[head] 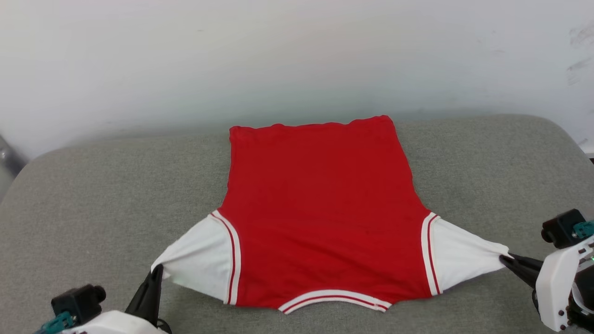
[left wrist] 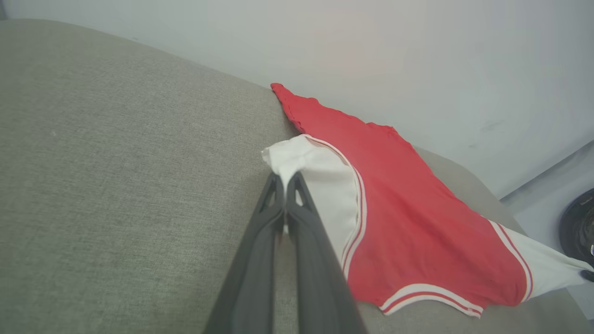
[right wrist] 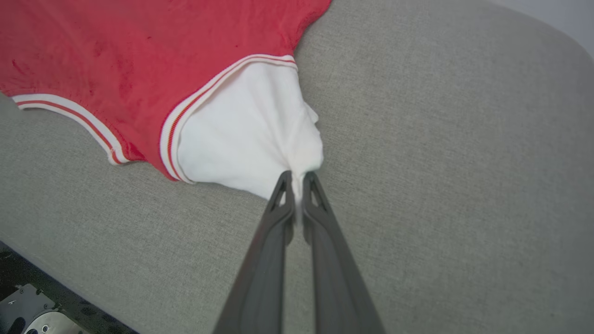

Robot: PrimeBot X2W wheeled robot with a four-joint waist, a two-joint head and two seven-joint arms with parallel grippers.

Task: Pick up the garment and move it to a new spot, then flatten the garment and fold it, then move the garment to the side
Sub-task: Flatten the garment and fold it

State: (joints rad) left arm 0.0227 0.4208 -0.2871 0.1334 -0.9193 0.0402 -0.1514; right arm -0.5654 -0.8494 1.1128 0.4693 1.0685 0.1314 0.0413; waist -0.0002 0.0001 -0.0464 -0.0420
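A grey fabric-covered surface (head: 93, 195) takes up the lower two thirds of the head view, with a pale wall (head: 297, 55) across the top. The garment (head: 320, 208) lies flat at the centre of that frame, plain red side up. Its hem is toward the top, near the surface's far edge, and its striped collar is toward the bottom. Both white sleeves are drawn out sideways into points.

The left fingers (head: 157, 273), at the lower left, are pressed together on the tip of the sleeve on that side. In the left wrist view they rise from the bottom centre and pinch the white cloth at mid-frame, with the red body spreading to the right.

The right fingers (head: 508, 260), at the right edge, are clamped on the tip of the other sleeve. In the right wrist view the cloth gathers into folds at their tips, with the red body at the upper left.

A white wrist housing (head: 557, 283) sits at the lower right of the head view. A dark round object (left wrist: 577, 227) shows at the right edge of the left wrist view, off the surface. A metal part (right wrist: 28, 311) lies in the lower left corner of the right wrist view, past the surface's near edge.
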